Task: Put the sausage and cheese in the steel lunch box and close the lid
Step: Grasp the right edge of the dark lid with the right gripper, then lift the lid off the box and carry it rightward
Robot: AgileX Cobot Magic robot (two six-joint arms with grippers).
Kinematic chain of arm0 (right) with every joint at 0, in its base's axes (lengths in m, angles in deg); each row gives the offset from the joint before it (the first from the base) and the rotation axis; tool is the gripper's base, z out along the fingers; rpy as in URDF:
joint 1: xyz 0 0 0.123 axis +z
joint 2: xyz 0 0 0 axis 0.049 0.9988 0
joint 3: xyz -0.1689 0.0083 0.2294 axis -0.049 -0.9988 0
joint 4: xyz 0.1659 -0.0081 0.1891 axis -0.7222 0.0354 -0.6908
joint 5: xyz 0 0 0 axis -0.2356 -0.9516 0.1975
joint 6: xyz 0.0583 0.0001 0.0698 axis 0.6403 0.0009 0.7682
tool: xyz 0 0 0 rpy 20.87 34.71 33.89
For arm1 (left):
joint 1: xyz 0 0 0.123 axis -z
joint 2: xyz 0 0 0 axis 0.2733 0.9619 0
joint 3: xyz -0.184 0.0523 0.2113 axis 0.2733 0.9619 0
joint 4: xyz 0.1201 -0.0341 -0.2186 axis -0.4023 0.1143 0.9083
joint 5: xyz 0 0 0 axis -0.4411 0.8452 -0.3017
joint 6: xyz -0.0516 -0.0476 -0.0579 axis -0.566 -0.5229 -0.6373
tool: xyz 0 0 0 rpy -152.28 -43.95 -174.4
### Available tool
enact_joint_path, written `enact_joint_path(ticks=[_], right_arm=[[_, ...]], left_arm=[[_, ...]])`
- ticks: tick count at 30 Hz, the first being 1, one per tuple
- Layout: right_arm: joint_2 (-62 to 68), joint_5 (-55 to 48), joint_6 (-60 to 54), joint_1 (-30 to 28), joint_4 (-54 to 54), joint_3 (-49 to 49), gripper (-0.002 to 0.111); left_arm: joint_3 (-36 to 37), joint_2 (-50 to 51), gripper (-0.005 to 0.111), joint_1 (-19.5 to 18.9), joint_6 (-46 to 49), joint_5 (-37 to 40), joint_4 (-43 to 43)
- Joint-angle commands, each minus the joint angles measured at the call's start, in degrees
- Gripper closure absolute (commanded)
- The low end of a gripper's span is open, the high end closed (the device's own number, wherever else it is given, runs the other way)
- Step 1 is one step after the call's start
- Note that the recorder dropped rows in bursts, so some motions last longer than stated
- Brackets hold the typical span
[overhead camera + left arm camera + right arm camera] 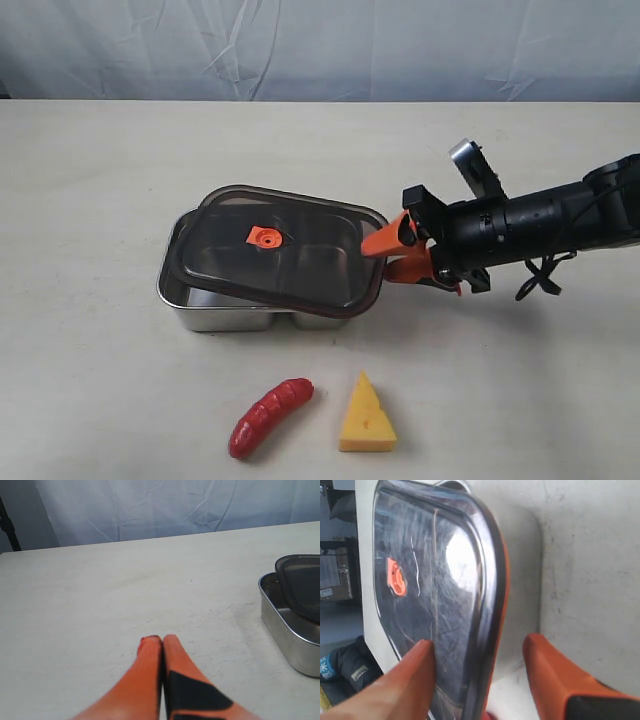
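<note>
At the tabletop's [100, 400] middle, the lid [300, 262] lies askew over the steel lunch box [215, 318], its long axis roughly along the near edge. The right tool [378, 258] gapes wide astride its rim. The left tool [162, 641] is pinched together, empty.

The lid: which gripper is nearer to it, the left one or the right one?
Right. The right gripper has its open fingers on both sides of the lid at its edge. The left gripper is shut above the table, apart from the steel lunch box.
</note>
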Motion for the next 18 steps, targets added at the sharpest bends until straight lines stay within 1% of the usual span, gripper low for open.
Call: enact_joint_path(ticks=[1,2,3,9,13,18], right_arm=[[0.01,0.50,-0.17,0.11,-1.52,-0.14,0.057],[0.01,0.50,-0.17,0.11,-1.52,-0.14,0.060],[0.01,0.50,-0.17,0.11,-1.52,-0.14,0.065],[0.01,0.39,-0.28,0.11,-0.77,-0.14,0.108],[0.01,-0.32,-0.40,0.11,-0.01,-0.14,0.109],[0.01,-4.90,-0.80,0.11,0.23,-0.14,0.109]], left_arm=[[0.07,-0.26,0.107,0.38,0.00,-0.75,-0.14],[0.07,-0.26,0.107,0.38,0.00,-0.75,-0.14],[0.07,-0.26,0.107,0.38,0.00,-0.75,-0.14],[0.07,-0.26,0.107,0.38,0.00,-0.75,-0.14],[0.07,-0.26,0.107,0.38,0.00,-0.75,-0.14],[0.07,-0.26,0.107,0.38,0.00,-0.75,-0.14]])
